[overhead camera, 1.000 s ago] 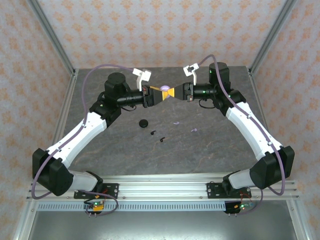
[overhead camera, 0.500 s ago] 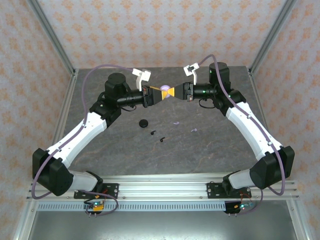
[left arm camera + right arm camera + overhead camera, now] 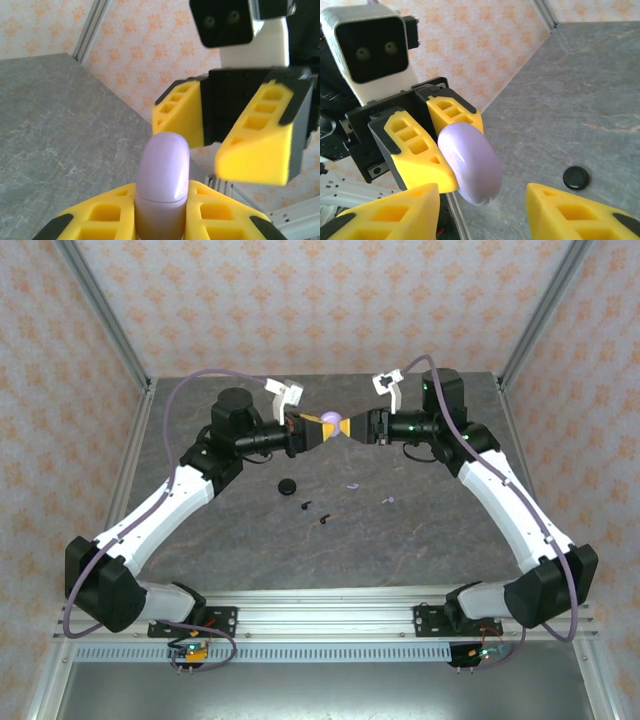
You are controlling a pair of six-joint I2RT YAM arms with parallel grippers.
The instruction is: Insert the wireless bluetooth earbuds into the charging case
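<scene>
Left wrist view: we see our left gripper (image 3: 161,212) pinching the case (image 3: 164,160); the right gripper (image 3: 220,127) stands spread just beyond it.

Pale lavender charging case (image 3: 163,175) between bright yellow gripper fingers (image 3: 107,212)
The glossy case is one plain colour, and the fingers are edged in black. The table (image 3: 420,540) is mottled grey, like stone, and on it lie a black round case (image 3: 287,486), two black earbuds (image 3: 306,506) and two lavender earbuds (image 3: 352,486). The walls (image 3: 320,300) show orange floral motifs on cream. The arms (image 3: 170,505) are white and black, with purple cables (image 3: 225,372).
</scene>
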